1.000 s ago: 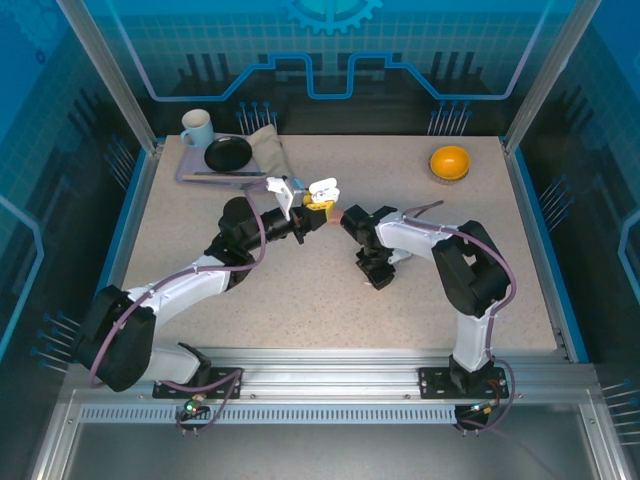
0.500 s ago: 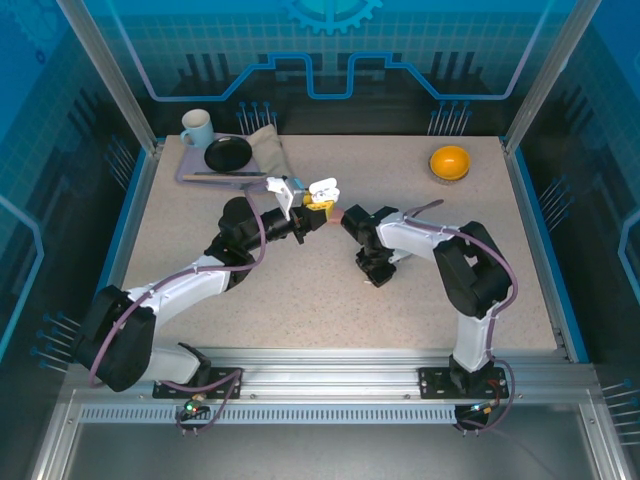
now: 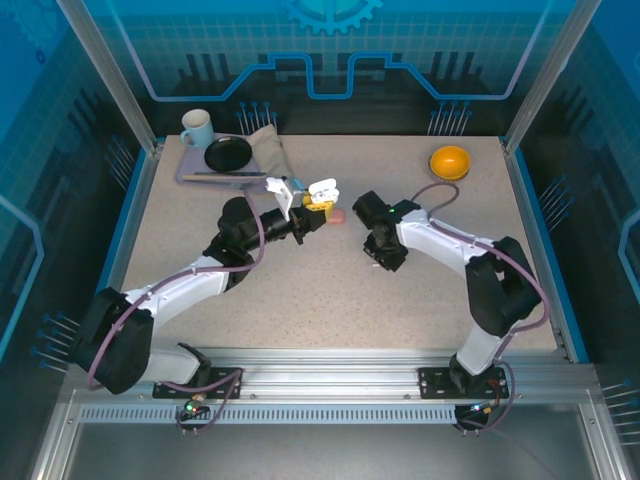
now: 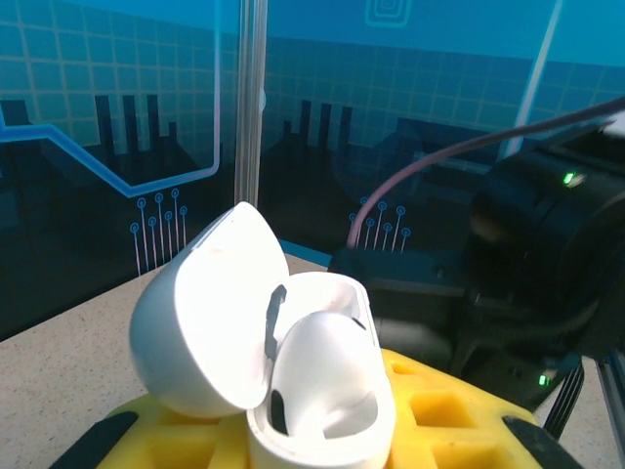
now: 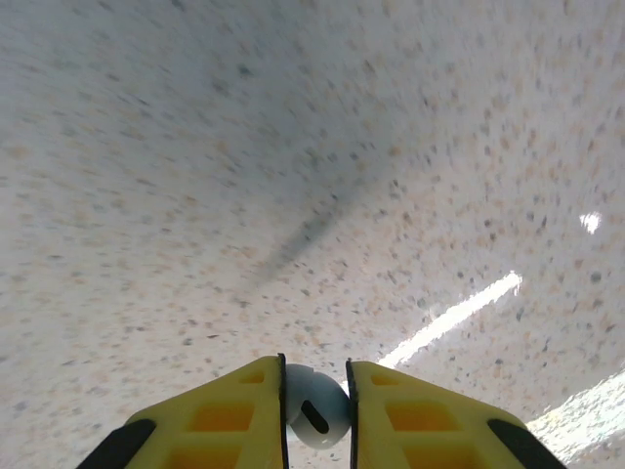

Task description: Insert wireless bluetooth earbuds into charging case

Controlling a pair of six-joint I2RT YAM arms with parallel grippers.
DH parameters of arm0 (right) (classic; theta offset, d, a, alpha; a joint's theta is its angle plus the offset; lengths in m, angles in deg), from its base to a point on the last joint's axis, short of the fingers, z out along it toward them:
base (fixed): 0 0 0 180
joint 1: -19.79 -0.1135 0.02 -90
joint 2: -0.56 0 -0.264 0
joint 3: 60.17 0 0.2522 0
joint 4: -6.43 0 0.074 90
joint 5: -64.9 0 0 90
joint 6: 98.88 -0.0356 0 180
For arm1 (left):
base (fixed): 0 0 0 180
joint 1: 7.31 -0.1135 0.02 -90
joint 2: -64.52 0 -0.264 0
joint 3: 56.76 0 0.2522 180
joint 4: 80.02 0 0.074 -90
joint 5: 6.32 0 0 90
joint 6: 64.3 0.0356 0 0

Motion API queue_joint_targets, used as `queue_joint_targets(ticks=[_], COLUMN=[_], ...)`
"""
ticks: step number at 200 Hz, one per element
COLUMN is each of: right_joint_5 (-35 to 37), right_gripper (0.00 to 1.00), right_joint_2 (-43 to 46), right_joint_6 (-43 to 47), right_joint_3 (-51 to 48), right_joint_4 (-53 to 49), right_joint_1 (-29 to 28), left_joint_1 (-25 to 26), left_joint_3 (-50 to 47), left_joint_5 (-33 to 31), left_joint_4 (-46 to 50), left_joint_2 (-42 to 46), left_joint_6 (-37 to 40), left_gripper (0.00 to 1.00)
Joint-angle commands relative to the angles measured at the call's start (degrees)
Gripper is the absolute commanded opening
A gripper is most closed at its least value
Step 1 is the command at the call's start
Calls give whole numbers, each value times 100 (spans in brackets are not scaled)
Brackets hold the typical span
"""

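the right end effector (image 5: 315,373) is closed narrow on one white earbud (image 5: 314,416), pinched between the two yellow pads just above the speckled surface (image 5: 293,147). the left end effector (image 3: 318,205) is clamped on the base of the white charging case (image 4: 322,410), held up off the surface near the middle with its lid (image 4: 200,318) swung open and the well facing up.

the bud looks tiny, light and hard, with a glossy rounded shell, so i judge it slippery: it could squirt out of the pads or twist in them. a light hold across its widest part is best, leaving the end that enters the well free. the case is stiff, smooth plastic with a loose hinge, so it is better held by the base, never the lid.

count: one white bud in the pads, one white case. a pale rounded shape sits in the well, and i cannot tell whether it is a bud or the moulding. one small pink piece (image 3: 337,216) lies just beside the held case, too small to tell whether it is a bud or a case. at the far edge are one mug (image 3: 197,128), one black dish (image 3: 228,153) and one orange bowl (image 3: 450,162).
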Motion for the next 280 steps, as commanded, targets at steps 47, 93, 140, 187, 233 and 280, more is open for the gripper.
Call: queue_joint_targets(ticks=[47,93,140,187,233,280], right_joint_5=[168,-382,-1494,-2249,-2427,-2067], right_gripper=[20,21,20,20,19,19], right_joint_2=[1638,2318,2558,2851,2980,3091], right_joint_6=[2454,4312,5742,6667,7281,7760], right_joint_3=[0,377,734,699,815,816], right_joint_4=[1138,2112,2785,3151,2805,2499], right_joint_1=[636,801,819,775,378,-157], left_joint_1=[-51,-41,75,175,187,183], left_joint_3=[37,170,372,582,816,1046], left_joint_5=[378,916,1347,1412,1471,1582], left_joint_4=[463,794,1096,1120,1139,1278], left_joint_2=[202,136,-6,-218,-411,-536], left_joint_6=[239,313,515,538,643,812], left_gripper=[0,0,0,0,0,0])
